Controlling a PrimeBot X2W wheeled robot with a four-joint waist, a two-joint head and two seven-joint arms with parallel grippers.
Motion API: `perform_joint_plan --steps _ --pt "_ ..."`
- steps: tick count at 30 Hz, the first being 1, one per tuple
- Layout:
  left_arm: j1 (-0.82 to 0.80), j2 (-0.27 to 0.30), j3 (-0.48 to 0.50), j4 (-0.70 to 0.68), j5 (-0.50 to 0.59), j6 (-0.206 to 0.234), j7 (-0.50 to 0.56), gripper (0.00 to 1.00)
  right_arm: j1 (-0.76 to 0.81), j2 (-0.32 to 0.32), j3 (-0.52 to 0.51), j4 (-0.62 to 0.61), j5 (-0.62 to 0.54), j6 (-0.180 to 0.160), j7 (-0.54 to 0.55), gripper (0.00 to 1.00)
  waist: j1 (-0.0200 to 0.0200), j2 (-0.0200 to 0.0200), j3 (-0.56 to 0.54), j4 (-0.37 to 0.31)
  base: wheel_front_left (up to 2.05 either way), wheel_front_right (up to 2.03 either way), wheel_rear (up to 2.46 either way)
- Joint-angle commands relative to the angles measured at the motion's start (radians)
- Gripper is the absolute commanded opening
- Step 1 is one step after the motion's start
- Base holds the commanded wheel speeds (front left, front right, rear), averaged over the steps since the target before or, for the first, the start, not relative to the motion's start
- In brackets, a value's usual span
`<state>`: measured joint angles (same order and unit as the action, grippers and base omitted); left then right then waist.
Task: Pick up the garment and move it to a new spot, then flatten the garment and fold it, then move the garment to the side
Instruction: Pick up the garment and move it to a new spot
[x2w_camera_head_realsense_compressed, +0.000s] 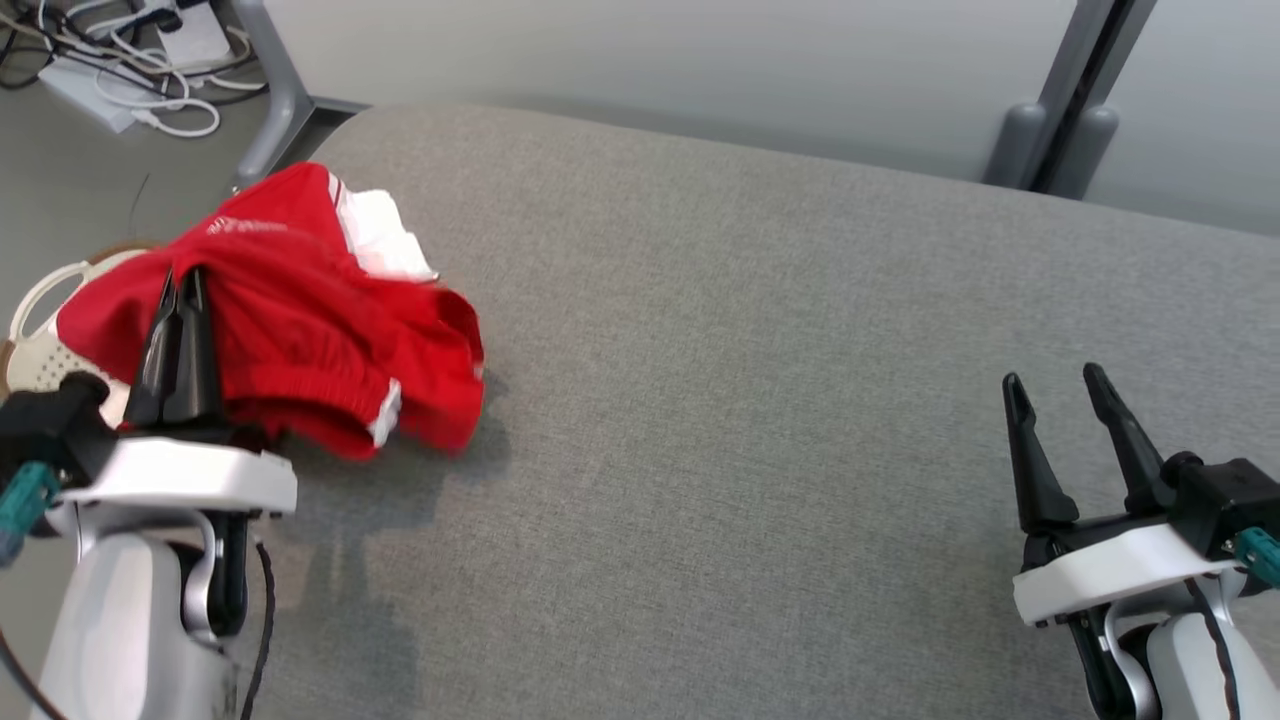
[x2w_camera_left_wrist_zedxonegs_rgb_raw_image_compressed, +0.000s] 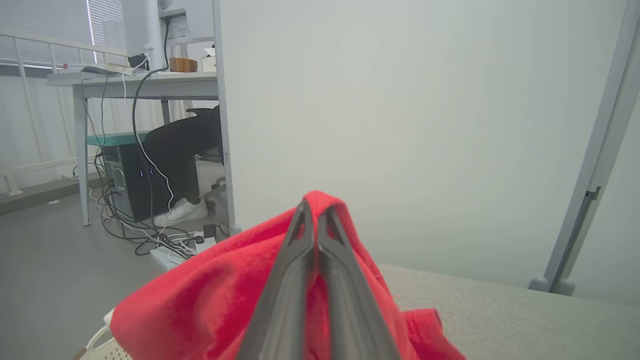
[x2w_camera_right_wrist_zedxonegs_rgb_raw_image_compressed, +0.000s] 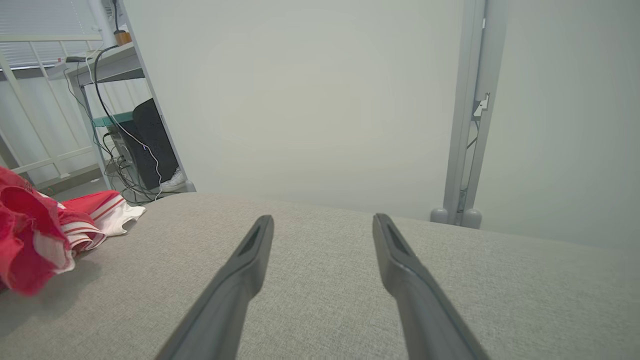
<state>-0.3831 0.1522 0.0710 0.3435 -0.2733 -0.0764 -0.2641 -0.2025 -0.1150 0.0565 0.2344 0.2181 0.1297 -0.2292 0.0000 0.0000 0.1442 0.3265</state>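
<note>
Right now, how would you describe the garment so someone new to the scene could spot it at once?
Start from the wide grey cushioned table and follow it to its left edge. There a crumpled garment sits bunched, partly over a white basket, pinched by the left hand. It is bright red with white trim, unlike everything around it.

Head view: you look down on the grey surface (x2w_camera_head_realsense_compressed: 760, 400), wall (x2w_camera_head_realsense_compressed: 700, 60) at top.
Left wrist view: you sit close behind the left gripper (x2w_camera_left_wrist_zedxonegs_rgb_raw_image_compressed: 316, 207), garment (x2w_camera_left_wrist_zedxonegs_rgb_raw_image_compressed: 200, 300) at bottom.
Right wrist view: you skim low, facing the wall.
Shared: garment, surface, wall.
</note>
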Motion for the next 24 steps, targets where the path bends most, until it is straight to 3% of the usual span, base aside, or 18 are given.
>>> perform_joint_plan --steps 1,13,18,24 --pt "0.046 0.002 0.004 -0.055 0.001 0.015 0.009 0.0 0.017 0.002 -0.002 -0.007 -0.002 0.002 -0.007 1.0 0.0 0.0 -0.021 -0.017 0.0 0.0 0.0" --pt "0.227 -0.028 -0.06 -0.347 0.013 0.036 0.114 0.0 0.046 0.028 -0.006 -0.033 -0.008 0.002 -0.001 1.0 0.0 0.0 -0.05 -0.138 0.0 0.0 0.0" --pt "0.222 -0.039 -0.108 -0.381 0.02 0.024 0.145 0.0 0.045 0.03 -0.006 -0.047 -0.008 0.002 0.004 1.0 0.0 0.0 -0.043 -0.214 0.0 0.0 0.0" --pt "0.174 -0.055 -0.187 -0.378 0.019 -0.001 0.162 0.0 0.037 0.035 -0.003 -0.057 -0.006 0.002 0.007 1.0 0.0 0.0 -0.022 -0.353 0.0 0.0 0.0"
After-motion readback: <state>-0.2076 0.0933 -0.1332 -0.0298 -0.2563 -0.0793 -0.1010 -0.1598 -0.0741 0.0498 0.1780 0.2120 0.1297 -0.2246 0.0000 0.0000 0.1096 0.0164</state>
